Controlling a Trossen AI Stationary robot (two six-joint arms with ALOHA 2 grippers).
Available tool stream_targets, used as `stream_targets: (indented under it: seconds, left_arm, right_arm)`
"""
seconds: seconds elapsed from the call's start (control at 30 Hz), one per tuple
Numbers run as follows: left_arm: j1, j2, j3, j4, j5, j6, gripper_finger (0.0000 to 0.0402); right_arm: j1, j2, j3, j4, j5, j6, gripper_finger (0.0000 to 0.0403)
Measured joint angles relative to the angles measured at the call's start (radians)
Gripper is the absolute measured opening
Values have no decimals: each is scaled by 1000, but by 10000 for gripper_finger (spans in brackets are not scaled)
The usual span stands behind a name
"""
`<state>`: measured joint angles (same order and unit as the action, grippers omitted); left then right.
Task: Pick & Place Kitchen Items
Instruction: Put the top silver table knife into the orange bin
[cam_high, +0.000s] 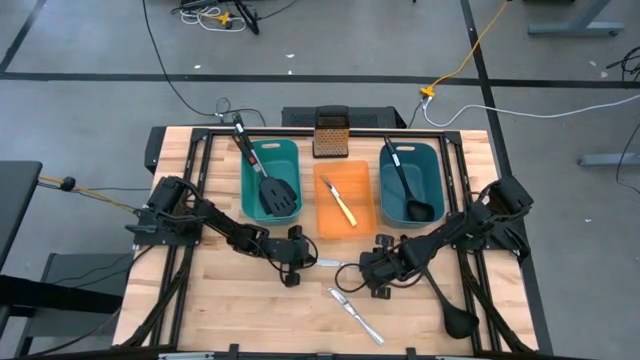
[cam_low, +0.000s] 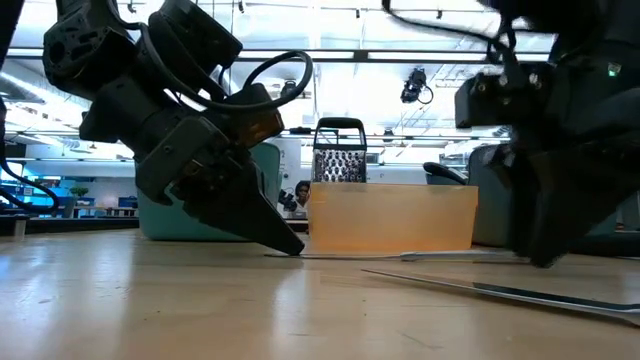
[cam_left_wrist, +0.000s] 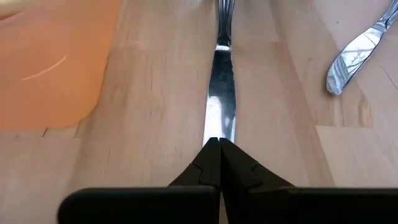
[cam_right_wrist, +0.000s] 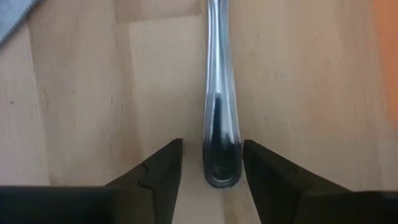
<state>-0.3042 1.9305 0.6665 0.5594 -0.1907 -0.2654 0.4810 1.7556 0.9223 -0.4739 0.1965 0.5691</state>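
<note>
A slim silver knife (cam_high: 335, 263) lies flat on the wooden table between my two grippers, in front of the orange bin (cam_high: 330, 228). My left gripper (cam_high: 310, 262) is shut at the knife's blade end (cam_left_wrist: 221, 93). My right gripper (cam_high: 368, 268) points steeply down, open. Its two fingers stand on either side of the handle's end (cam_right_wrist: 221, 149); whether they touch it, I cannot tell. A second silver knife (cam_high: 355, 313) lies nearer the front edge. A black ladle (cam_high: 448, 300) lies at the front right. My left gripper presses its shut fingertips (cam_left_wrist: 219, 149) down on the tip of the knife's blade (cam_left_wrist: 221, 127). It comes slanting down from the table's left, in line with the knife. The knife lies flat on the table (cam_low: 420, 256).
The left teal bin (cam_high: 246, 165) holds a black slotted spatula (cam_high: 272, 190). The right teal bin (cam_high: 437, 170) holds a black ladle (cam_high: 405, 185). The orange bin holds a yellow-handled knife (cam_high: 346, 208). An upright metal box grater (cam_high: 330, 133) stands behind the bins.
</note>
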Motion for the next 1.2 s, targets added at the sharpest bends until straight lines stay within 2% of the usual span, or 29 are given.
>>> stream_targets:
  seconds: [0.5,0.67,0.8,1.03,1.2]
  left_arm:
    - [0,0,0,-6,9,13,2]
    - [0,40,4,38,15,1,2]
    - [9,84,6,130,58,-11,2]
    - [18,86,6,135,76,-13,2]
    - [18,86,6,135,75,-15,2]
  right_arm:
    - [-16,46,4,-34,-11,19,165]
    - [-20,46,4,-36,-10,21,162]
    - [-22,46,4,-41,-18,21,145]
    - [-25,46,4,-48,-41,14,81]
    - [-25,46,5,-50,-49,2,78]
